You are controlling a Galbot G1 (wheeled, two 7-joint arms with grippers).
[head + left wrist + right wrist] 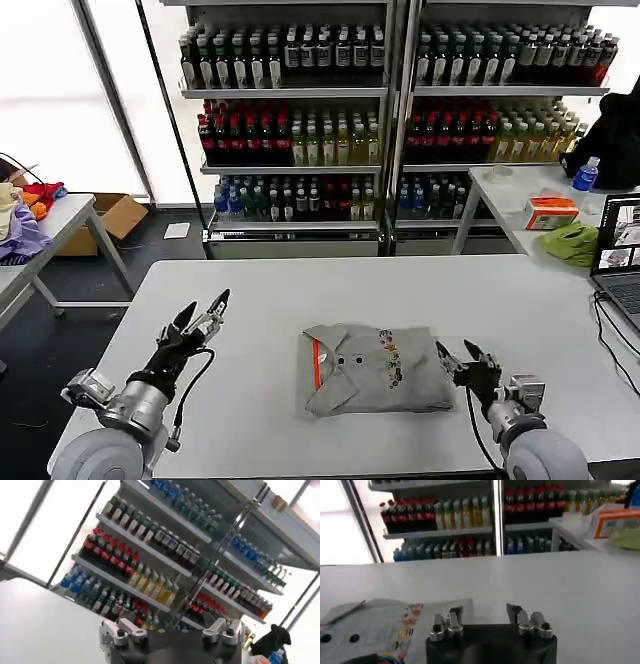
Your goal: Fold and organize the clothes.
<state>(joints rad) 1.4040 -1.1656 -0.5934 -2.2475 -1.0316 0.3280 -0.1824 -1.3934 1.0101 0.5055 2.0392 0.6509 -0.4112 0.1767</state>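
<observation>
One garment: grey shirt [375,370] lies folded into a compact rectangle at the middle of the white desk [300,290], orange collar trim toward the robot's left, chest print facing up.
Left tool [205,312]: raised off the desk, well apart from the shirt on the robot's left; fingers spread, holding nothing.
Right tool [462,358]: just beside the shirt's right edge, low to the desk; fingers apart, empty. Contact with the cloth cannot be confirmed.
Task status: judged near complete for this shirt; the fold looks finished.
Risk 1: a fingertip of the right tool catches the near hem on withdrawal and drags the top layer open.
Risk 2: a low sideways sweep pushes the bundle and skews it.
Risk 3: cables [610,330] at the desk's right side snag the right arm.
</observation>
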